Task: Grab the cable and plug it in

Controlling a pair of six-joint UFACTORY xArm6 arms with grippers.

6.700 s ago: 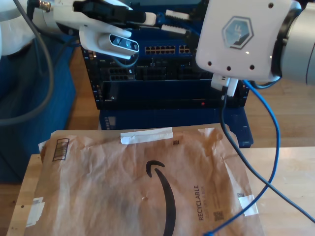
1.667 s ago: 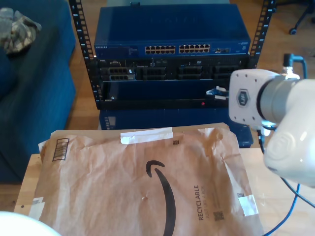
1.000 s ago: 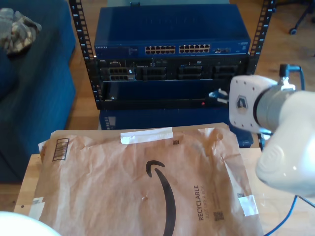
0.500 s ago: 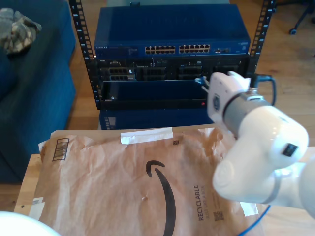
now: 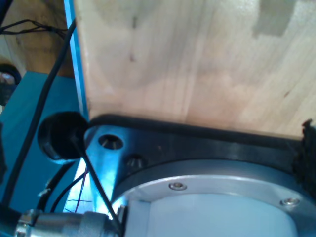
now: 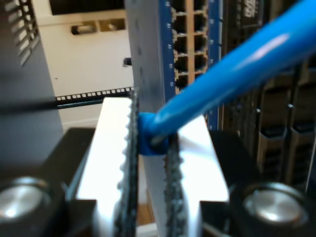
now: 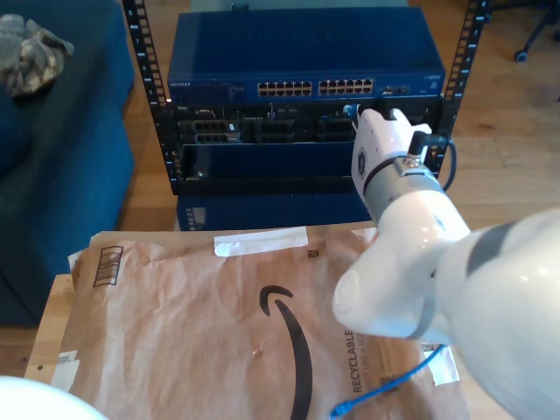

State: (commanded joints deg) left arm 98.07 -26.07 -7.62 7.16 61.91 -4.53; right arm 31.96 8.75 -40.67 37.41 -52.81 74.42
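The cable is thin and bright blue. In the second wrist view my second gripper point(image 6: 150, 113) is shut on the cable point(image 6: 232, 59) near its end, which sits pinched between the toothed fingers point(image 6: 111, 148). The blue switch's port rows point(image 6: 190, 39) stand close ahead. In the exterior view the second arm reaches in from the lower right, and its gripper point(image 7: 353, 113) is at the rack front, just below the right-hand block of the switch's ports point(image 7: 346, 87). A loose cable end point(image 7: 378, 391) lies on the brown envelope.
A large brown paper envelope point(image 7: 219, 324) covers the table in front of the rack point(image 7: 289, 149). A blue sofa point(image 7: 61, 166) stands at the exterior view's left. The first wrist view shows a wooden board point(image 5: 187, 59) and a black base plate point(image 5: 197, 143).
The second arm has swung toward the exterior view's left and in to the rack, bringing its gripper up to the switch front. The cable's loose end now lies on the envelope.
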